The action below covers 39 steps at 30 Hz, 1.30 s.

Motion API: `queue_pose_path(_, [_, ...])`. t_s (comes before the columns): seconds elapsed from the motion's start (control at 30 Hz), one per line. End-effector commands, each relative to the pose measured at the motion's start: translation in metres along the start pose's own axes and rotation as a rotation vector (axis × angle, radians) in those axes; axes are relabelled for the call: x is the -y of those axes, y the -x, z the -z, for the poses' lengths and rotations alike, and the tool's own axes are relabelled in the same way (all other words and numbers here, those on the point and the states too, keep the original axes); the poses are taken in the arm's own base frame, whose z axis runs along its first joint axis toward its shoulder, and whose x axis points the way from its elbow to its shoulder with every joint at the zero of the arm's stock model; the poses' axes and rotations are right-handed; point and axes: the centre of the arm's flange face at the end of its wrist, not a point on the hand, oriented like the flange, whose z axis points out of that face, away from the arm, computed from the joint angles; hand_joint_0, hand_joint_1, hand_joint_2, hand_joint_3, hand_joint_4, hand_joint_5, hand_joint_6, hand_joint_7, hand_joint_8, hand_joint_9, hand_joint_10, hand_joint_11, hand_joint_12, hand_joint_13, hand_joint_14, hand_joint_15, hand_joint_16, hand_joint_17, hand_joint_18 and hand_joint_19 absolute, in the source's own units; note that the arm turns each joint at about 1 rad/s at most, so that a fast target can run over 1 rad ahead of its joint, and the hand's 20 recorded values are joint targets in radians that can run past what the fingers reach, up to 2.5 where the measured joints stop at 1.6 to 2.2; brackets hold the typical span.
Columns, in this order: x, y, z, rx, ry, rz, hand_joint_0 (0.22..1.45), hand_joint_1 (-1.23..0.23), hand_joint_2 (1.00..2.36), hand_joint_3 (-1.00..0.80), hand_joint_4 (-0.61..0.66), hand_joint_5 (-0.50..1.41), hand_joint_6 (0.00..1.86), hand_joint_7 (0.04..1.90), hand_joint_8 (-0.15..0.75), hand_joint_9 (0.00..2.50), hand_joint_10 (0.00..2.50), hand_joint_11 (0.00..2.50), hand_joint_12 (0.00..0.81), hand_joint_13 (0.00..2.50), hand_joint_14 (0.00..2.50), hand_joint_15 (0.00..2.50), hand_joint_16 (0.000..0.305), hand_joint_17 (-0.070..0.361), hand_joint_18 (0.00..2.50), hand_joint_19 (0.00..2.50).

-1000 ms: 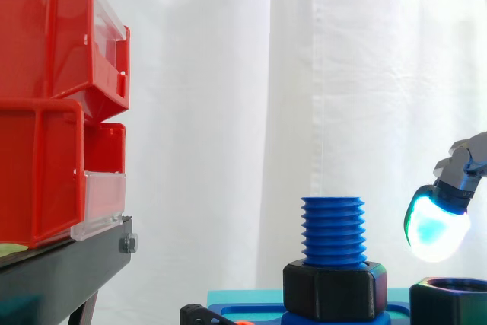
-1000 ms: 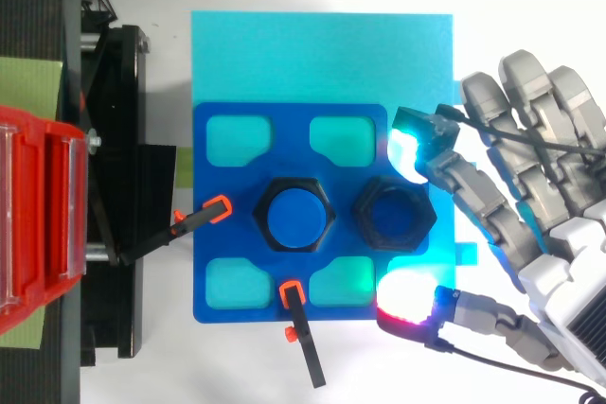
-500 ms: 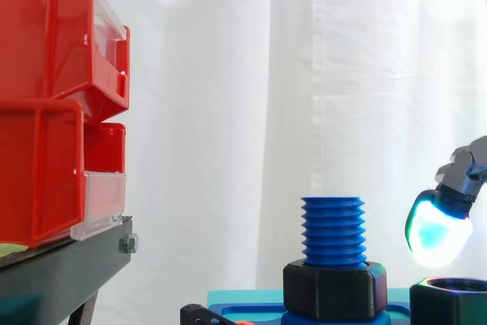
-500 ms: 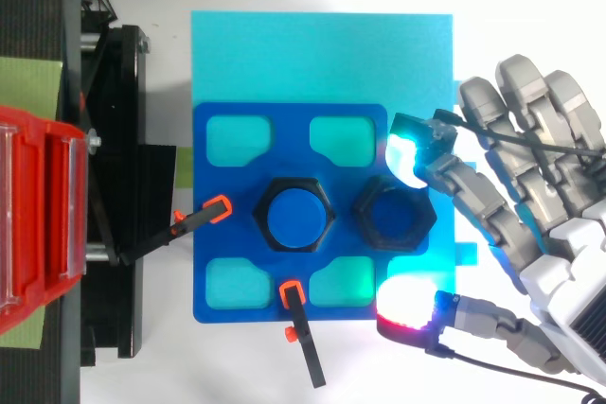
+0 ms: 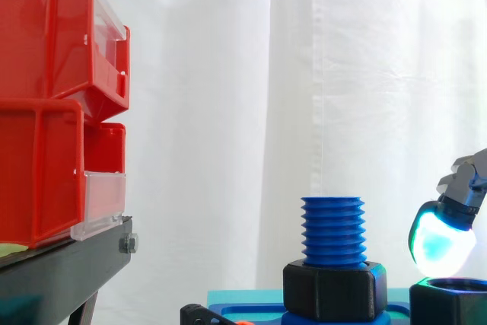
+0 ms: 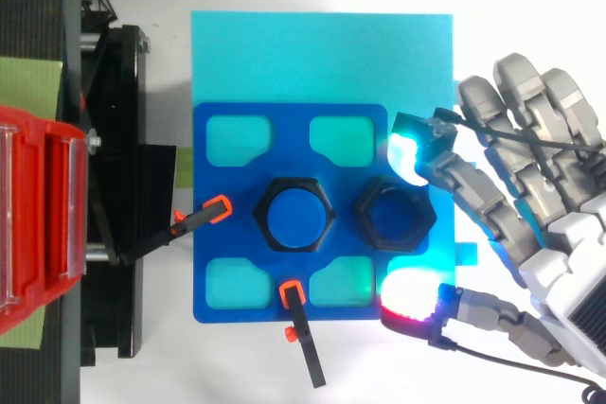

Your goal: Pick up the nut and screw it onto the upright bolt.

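Nut: black, hex, open bore facing up, lying flat on the blue base plate near its right edge in the top view. It sits just beside the bolt, with a narrow gap between them. Nothing is threaded on it yet.

Bolt: blue, coarse thread, standing upright at the plate's centre, flat top. A black hex collar wraps its base; the thread above it is bare.

The hand is showing grey, segmented fingers joining a white palm block; far from that block, its thick fingertips are glowing cyan and red-white.
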Motion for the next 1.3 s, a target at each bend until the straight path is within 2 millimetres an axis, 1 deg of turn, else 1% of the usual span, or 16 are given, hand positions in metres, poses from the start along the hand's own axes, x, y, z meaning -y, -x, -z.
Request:
queue_pose_path(0.0, [0.0001,0.0,-0.0002,0.0,0.001,-0.003,0.41,-0.58,1.0,-0.5,0.24,-0.27,0.5,0.79,0.318,0.08,0.0,0.0,0.443,0.0,0.0,0.0,0.07,0.157,0.0,0.0])
queue_pose_path(0.3, [0.0006,0.0,-0.001,0.0,0.001,-0.026,0.43,-0.59,1.0,-0.5,0.23,-0.27,0.5,0.8,0.315,0.09,0.0,0.0,0.436,0.0,0.0,0.0,0.068,0.154,0.0,0.0])
queue_pose_path(0.93, [0.0059,-0.0019,-0.0027,-0.011,0.003,-0.003,0.45,-0.59,1.0,-0.5,0.24,-0.27,0.5,0.8,0.31,0.11,0.0,0.0,0.423,0.0,0.0,0.0,0.066,0.148,0.0,0.0])
queue_pose_path(1.27, [0.0079,-0.0019,-0.0063,-0.01,0.01,0.0,0.47,-0.6,1.0,-0.5,0.25,-0.25,0.5,0.88,0.306,0.14,0.0,0.0,0.41,0.02,0.0,0.0,0.064,0.143,0.0,0.0])
